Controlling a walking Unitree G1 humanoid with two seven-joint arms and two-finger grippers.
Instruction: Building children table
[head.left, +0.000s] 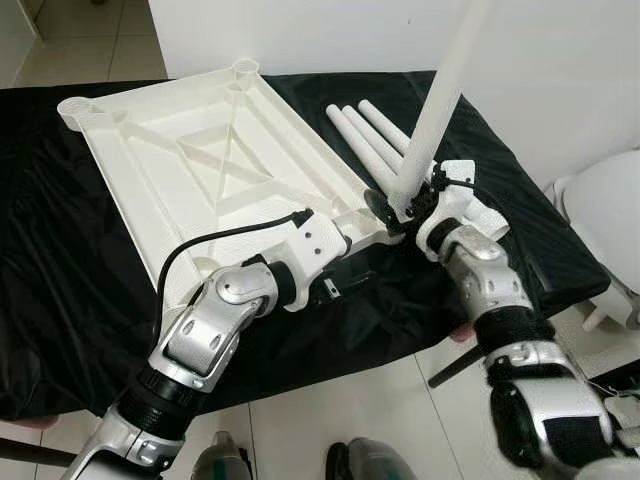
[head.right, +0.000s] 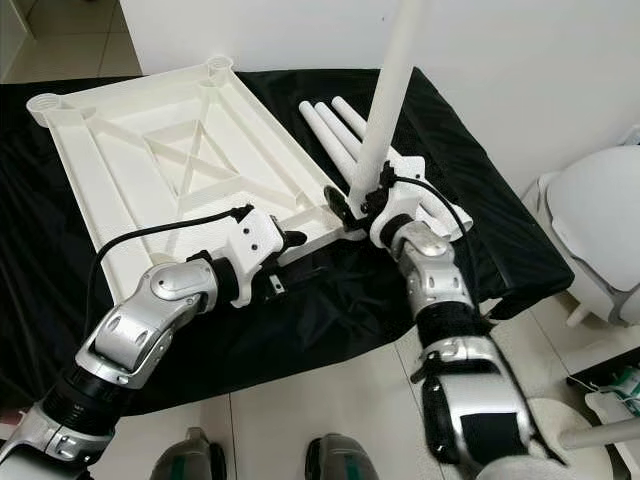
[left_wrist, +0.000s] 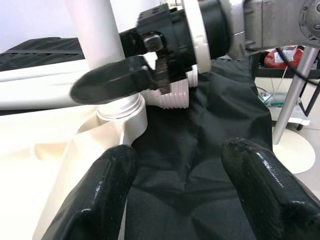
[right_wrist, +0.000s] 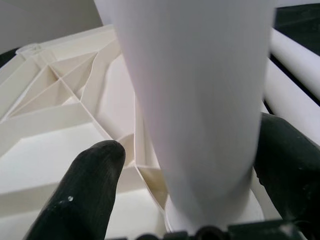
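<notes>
A white plastic table top (head.left: 200, 160) lies upside down on a surface covered with a black cloth (head.left: 60, 250). You can see the ribs on its underside, and a cross shape in the middle. It has round sockets at its corners.

A long white plastic table leg (head.left: 440, 95) stands up tall, leaning a little, with its bottom end at the corner socket (left_wrist: 122, 112) nearest the robot's right side. The right gripper (head.left: 408, 205) is open around this leg low down. Its black fingers (right_wrist: 95, 170) are apart around the leg, one on each side.

Three more white plastic legs (head.left: 365, 135) lie side by side on the black cloth, just beside the table top, behind the standing leg.

The left gripper (left_wrist: 177, 185) is near the same corner, at the near edge of the table top. Its two black fingers (left_wrist: 100, 195) are apart, with only black cloth between them. They hold nothing. A black cable (head.left: 200, 245) loops over the left arm.

The black cloth hangs down over the front of the surface. Below it is a pale tiled floor (head.left: 330, 400). A white wall (head.left: 560, 60) stands behind. A round white thing (head.left: 605, 215) is at the far right, next to the surface.
</notes>
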